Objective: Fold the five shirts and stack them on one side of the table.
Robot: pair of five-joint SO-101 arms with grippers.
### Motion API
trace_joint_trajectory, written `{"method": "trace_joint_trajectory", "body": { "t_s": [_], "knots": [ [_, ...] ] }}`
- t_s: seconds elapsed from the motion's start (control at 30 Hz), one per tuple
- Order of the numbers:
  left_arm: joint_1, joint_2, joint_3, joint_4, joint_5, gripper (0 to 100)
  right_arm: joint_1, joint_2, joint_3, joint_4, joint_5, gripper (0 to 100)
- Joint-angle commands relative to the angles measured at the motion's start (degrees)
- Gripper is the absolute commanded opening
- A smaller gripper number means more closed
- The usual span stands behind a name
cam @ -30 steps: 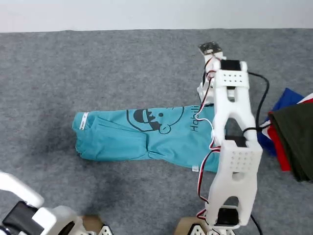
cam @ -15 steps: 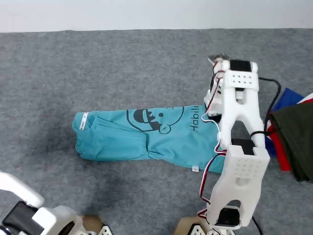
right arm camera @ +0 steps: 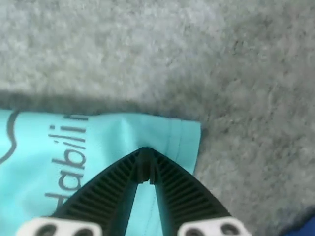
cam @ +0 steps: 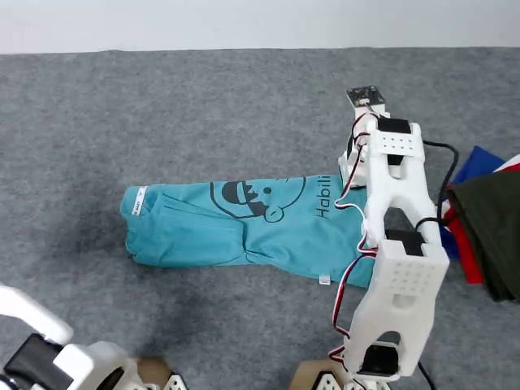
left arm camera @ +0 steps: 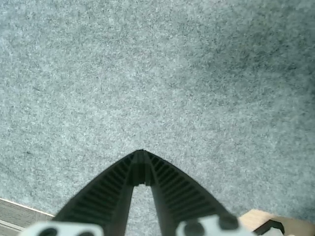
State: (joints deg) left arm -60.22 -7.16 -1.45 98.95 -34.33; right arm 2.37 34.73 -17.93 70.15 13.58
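Observation:
A teal shirt (cam: 244, 221) with a dark printed face lies lengthwise on the grey carpeted table (cam: 203, 106), partly folded into a long band. My right arm (cam: 396, 203) stands over its right end and hides the hem there. In the right wrist view my right gripper (right arm camera: 145, 167) is shut, its tips pinching the teal shirt (right arm camera: 88, 147) close to the hem corner, where the cloth puckers slightly. My left gripper (left arm camera: 141, 169) is shut over bare carpet with nothing in it; the left arm (cam: 36, 345) sits at the near left corner.
A pile of folded shirts (cam: 487, 223), dark green over red and blue, lies at the table's right edge beside the right arm. Bare carpet spreads behind and left of the teal shirt. A pale wall (cam: 244, 24) runs along the far edge.
The right arm shifted slightly rightward at the shirt's right end and came slightly down, uncovering more of the printed lettering. The teal shirt and the left arm have not visibly moved.

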Motion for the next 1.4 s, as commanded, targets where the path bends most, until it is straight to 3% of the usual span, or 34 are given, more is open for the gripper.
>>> {"method": "trace_joint_trajectory", "body": {
  "t_s": [0.0, 0.37, 0.83, 1.37],
  "knots": [
    [0.5, -2.5, -0.5, 1.4, -0.6, 0, 0.2, -0.9, -0.3, -0.9, -0.2, 1.9],
    [0.5, -2.5, -0.5, 1.4, -0.6, 0, 0.2, -7.0, -0.9, 18.0, -0.5, 1.6],
    [0.5, -2.5, -0.5, 1.4, -0.6, 0, 0.4, 4.0, -3.5, 5.6, -0.5, 1.8],
    [0.5, -2.5, 0.9, 1.4, -0.6, 0, 0.2, 3.8, -13.8, 9.6, -0.5, 1.7]
  ]
}}
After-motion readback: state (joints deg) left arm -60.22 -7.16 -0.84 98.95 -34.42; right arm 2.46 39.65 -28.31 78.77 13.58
